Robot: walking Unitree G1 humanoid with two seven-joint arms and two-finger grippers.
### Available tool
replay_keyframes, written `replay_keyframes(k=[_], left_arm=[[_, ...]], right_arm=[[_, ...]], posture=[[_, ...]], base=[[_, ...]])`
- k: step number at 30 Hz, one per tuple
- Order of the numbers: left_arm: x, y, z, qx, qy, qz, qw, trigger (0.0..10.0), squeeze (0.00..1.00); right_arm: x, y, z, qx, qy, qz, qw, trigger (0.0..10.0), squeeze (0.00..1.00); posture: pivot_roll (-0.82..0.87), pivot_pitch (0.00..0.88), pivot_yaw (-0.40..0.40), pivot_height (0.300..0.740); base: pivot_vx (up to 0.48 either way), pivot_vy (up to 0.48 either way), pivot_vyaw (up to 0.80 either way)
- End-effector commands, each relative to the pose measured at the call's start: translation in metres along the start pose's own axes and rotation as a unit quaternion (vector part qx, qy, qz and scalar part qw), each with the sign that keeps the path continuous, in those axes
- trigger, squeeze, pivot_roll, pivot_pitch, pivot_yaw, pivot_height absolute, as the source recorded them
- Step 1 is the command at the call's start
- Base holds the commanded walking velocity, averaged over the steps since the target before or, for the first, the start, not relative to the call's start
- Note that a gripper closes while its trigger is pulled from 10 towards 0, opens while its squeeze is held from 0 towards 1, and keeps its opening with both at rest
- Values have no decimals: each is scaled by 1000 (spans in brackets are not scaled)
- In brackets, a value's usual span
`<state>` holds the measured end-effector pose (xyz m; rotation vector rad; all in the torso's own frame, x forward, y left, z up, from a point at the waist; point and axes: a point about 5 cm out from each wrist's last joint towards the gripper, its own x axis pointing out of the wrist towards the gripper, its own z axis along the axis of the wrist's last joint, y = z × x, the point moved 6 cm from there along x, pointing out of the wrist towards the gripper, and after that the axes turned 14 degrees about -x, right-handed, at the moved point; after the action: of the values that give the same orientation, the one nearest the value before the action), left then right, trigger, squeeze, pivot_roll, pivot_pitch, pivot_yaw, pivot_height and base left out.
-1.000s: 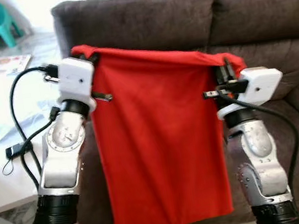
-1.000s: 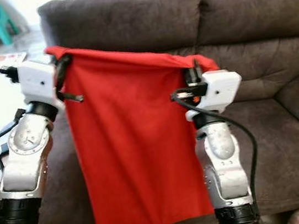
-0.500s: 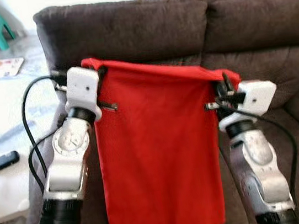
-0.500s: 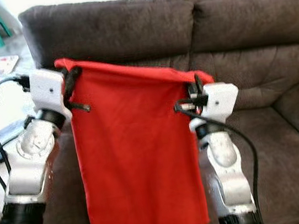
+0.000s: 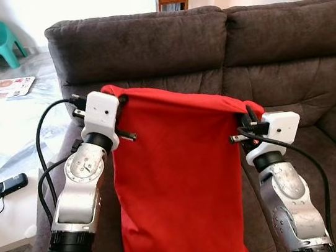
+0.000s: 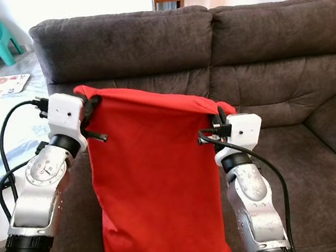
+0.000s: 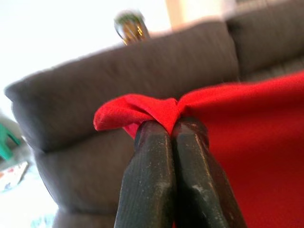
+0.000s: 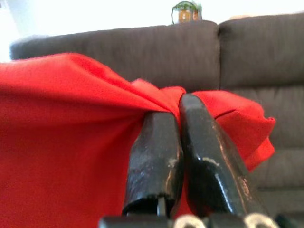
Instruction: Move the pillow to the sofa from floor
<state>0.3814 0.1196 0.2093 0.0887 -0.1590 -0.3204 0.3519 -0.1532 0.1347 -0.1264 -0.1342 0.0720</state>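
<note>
both fingers point(image 7: 156, 166) pairs pinch the red pillow point(image 5: 180, 187) (top corners).

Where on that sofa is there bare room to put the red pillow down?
The right seat cushion, between the right arm and the sofa's armrest, lies bare. The left seat is crowded: the red pillow hangs in front of it, pinched at its top corners by the left end effector and right end effector.
</note>
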Motion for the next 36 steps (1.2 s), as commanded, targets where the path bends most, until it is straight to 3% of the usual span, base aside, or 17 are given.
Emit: replay_keyframes(k=[1,7,12,18,22,25,31,35,36], left_arm=[[-3,-7,-18,5,38,-17,999,10000,0],[-10,-8,-33,-13,61,-9,998,10000,0],[-12,-13,-43,5,79,-16,997,10000,0],[-15,-9,-53,11,101,-1,995,10000,0],[-21,7,-77,48,164,43,984,10000,0],[-23,15,-81,65,173,62,981,10000,0],[-27,56,-60,65,148,158,974,10000,0],[-34,96,-41,98,133,232,958,10000,0],[-35,99,-40,99,133,238,957,10000,0]], right_arm=[[-4,-6,-16,-2,29,-1,1000,10000,0],[-8,-7,-29,-3,46,2,999,10000,0],[-13,9,-44,-5,66,41,997,10000,0],[-17,12,-51,-1,77,56,995,10000,0],[-20,19,-57,-28,82,90,992,10000,0],[-19,21,-55,-29,77,96,992,10000,0],[-15,24,-47,-33,58,108,992,10000,0],[-11,24,-44,-34,51,108,992,10000,0],[-11,24,-44,-34,51,108,992,10000,0]], posture=[[31,0,-74,740],[29,0,-74,740],[30,0,-76,740],[30,0,-75,740],[27,0,-76,740],[26,0,-78,740],[41,0,-80,740],[42,0,-72,740],[42,0,-72,740]], base=[[0,0,0],[0,0,0],[0,0,0],[0,0,0],[0,0,0],[0,0,0],[0,0,0],[0,0,0],[0,0,0]])
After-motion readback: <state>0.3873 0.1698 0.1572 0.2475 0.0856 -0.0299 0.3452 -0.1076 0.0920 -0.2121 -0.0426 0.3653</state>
